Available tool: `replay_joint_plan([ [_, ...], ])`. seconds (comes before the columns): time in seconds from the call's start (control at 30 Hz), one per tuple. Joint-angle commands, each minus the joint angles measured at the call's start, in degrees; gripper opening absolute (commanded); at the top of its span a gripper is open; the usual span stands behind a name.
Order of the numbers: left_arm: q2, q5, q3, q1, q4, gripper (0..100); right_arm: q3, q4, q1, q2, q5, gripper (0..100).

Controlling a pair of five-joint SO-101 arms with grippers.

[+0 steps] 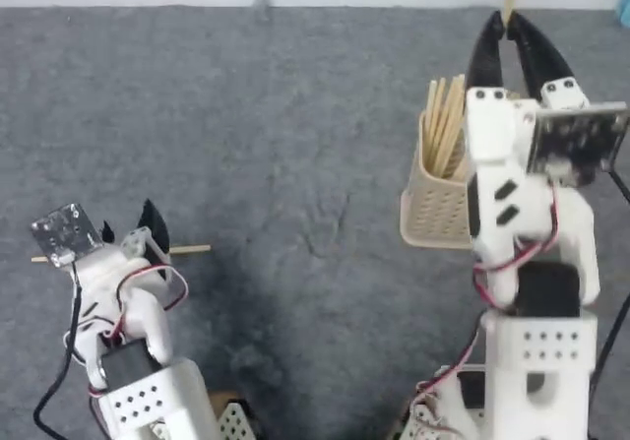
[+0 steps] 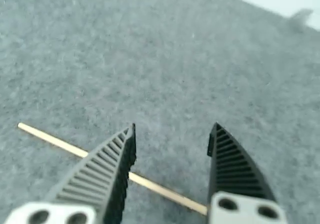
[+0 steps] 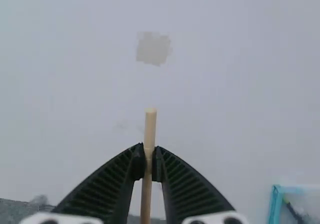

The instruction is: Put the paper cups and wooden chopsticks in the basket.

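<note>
A wooden chopstick lies flat on the grey carpet, crossing under my left gripper, whose fingers stand open just above it. From above, that chopstick pokes out beside the left gripper at the left of the table. My right gripper is shut on another wooden chopstick, held upright with its tip above the fingertips. In the high view the right gripper is raised over the beige basket, which holds several chopsticks.
Grey carpet covers the table between the two arms. A pale wall stands behind the right gripper. A light blue object sits at the far right edge.
</note>
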State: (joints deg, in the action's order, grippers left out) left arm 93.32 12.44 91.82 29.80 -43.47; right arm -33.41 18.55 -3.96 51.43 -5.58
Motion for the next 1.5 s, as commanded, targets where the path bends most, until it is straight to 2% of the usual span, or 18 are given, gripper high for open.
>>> replay_joint_plan([
  [0.0,2.9,-0.5,0.2,-0.4,1.0,23,-0.7,-1.5,2.9,-2.5,6.6,0.6],
  [0.07,3.2,-0.5,0.3,-0.4,0.2,23,-2.0,0.9,3.5,-2.6,8.4,0.6],
  [0.4,3.0,-3.5,0.3,-0.4,-0.1,23,-2.7,24.7,2.5,-2.6,8.4,0.6],
  [0.6,3.0,-3.6,0.3,-0.4,-0.1,23,-2.5,29.9,-0.6,-2.6,8.0,0.7],
  [0.73,3.0,-3.6,0.4,-0.3,-0.1,23,-0.4,30.5,-2.0,-2.6,3.9,9.3],
  [0.87,3.0,-3.6,0.4,-0.2,-0.1,23,5.9,32.9,-1.5,-2.6,5.2,16.5],
  [0.93,3.0,-3.6,0.4,-0.2,-0.1,23,10.4,35.2,-0.9,-2.6,6.3,13.8],
  [1.07,3.0,-3.7,0.4,-0.1,-0.1,23,18.0,37.5,0.5,-2.6,8.5,0.0],
  [1.13,3.0,-3.7,0.4,-0.1,-0.1,23,20.5,38.5,2.1,-2.6,9.0,2.8],
  [1.27,3.0,-3.7,0.4,-0.1,-0.1,23,25.8,41.9,5.6,-2.6,12.0,0.9],
  [1.37,3.0,-3.7,0.4,-0.1,-0.1,23,29.5,48.9,6.5,-1.5,12.8,1.7],
  [1.47,2.9,-3.7,0.4,-0.1,-0.1,23,30.1,58.1,4.2,1.0,12.6,1.7],
])
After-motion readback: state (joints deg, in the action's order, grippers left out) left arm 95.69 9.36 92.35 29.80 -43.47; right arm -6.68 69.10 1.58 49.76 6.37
